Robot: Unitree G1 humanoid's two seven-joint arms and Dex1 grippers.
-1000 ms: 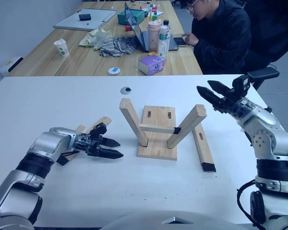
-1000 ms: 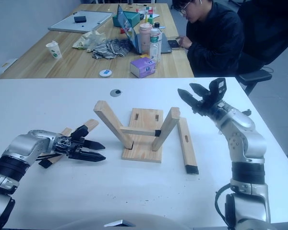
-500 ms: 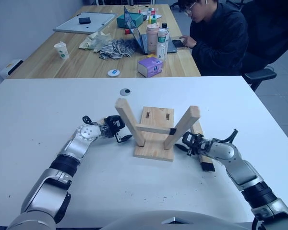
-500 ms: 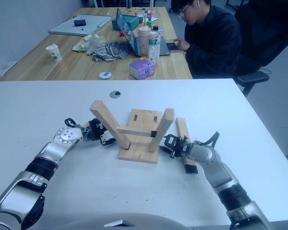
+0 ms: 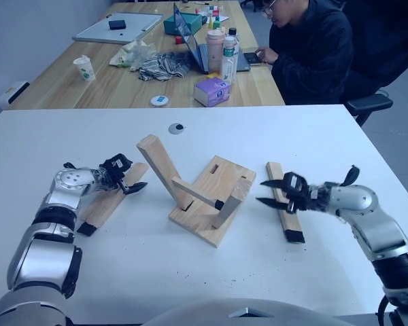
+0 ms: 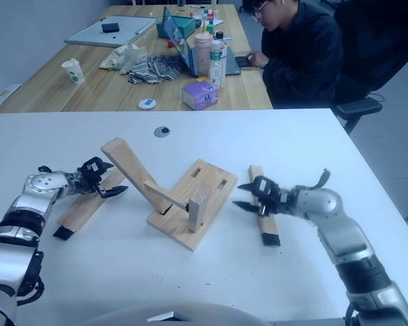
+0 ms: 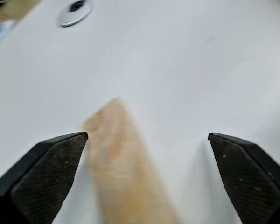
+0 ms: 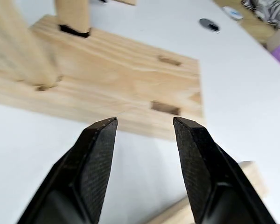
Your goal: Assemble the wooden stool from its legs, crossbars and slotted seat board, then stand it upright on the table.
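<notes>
Table: a big white table (image 5: pixel 326 136) holds all the wood pieces.
Seat board: the flat, pale wooden seat board with small slots (image 5: pixel 198 216) lies near the middle of the table, turned at a slant.
Legs in the board: a long pale wooden leg (image 5: pixel 160 166) leans up from the board on its left side. A second wooden leg (image 5: pixel 232 198) stands on its right side. A thin wooden crossbar (image 5: pixel 196 193) joins the two.
Left loose leg: a pale wooden stick with a black tip (image 5: pixel 109 204) lies flat on the table, left of the board and apart from it.
Right loose leg: another pale stick with a black tip (image 5: pixel 290 223) lies flat, just right of the board.
Left pincer: the left pincer (image 5: pixel 129 175) is spread wide over the far end of the left loose leg and holds nothing.
Right pincer: the right pincer (image 5: pixel 260 191) is partly spread and holds nothing. It sits low between the board and the right loose leg, pointing at the board.
</notes>
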